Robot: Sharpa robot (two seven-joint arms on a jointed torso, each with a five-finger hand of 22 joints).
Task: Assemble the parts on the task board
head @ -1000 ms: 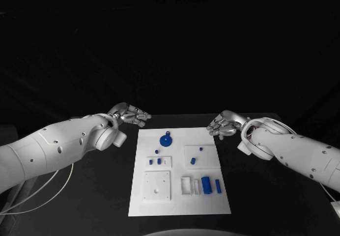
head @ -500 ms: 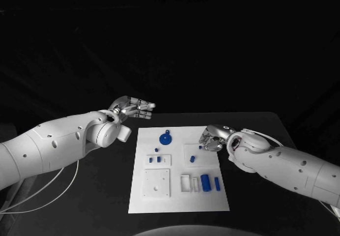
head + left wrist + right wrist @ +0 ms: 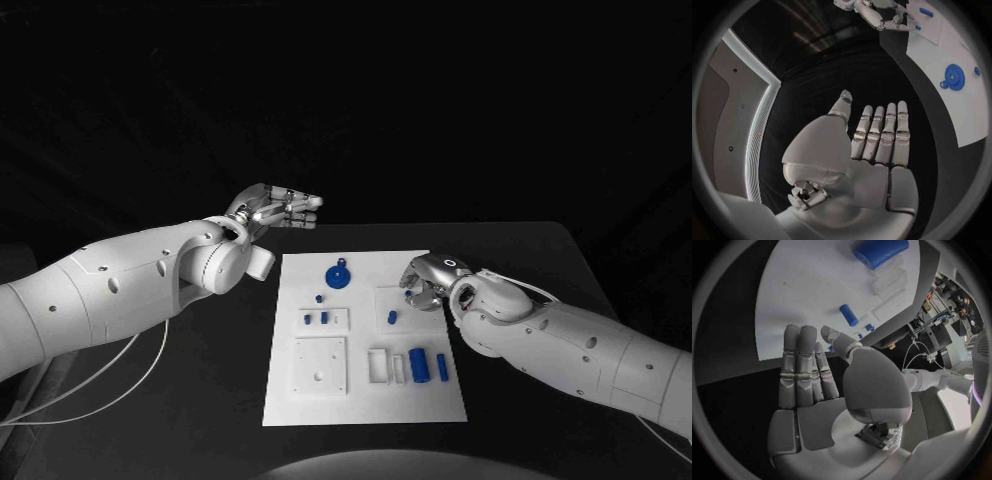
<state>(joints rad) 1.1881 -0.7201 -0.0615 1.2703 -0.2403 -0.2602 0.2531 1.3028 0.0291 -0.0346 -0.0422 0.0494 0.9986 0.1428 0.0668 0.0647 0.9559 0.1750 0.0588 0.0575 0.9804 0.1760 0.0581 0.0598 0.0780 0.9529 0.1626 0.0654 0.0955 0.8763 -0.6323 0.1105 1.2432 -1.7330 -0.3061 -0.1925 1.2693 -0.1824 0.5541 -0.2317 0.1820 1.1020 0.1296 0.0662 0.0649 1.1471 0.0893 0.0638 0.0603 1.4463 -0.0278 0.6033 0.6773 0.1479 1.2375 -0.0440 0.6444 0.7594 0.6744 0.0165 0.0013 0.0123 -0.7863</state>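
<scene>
The right hand (image 3: 427, 283) hung over the right edge of the task board (image 3: 364, 400), fingers extended side by side and holding nothing, just beside a small blue peg (image 3: 391, 318). The left hand (image 3: 278, 208) was raised off the board's far left corner, flat-fingered and likewise empty. A round blue gear (image 3: 336, 277) lay at the board's far end; a larger blue cylinder (image 3: 418, 365) lay near the front right.

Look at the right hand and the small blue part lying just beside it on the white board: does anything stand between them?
Nothing visible does. The right hand hovers over the task board, and bare board separates it from the small blue part.
</scene>
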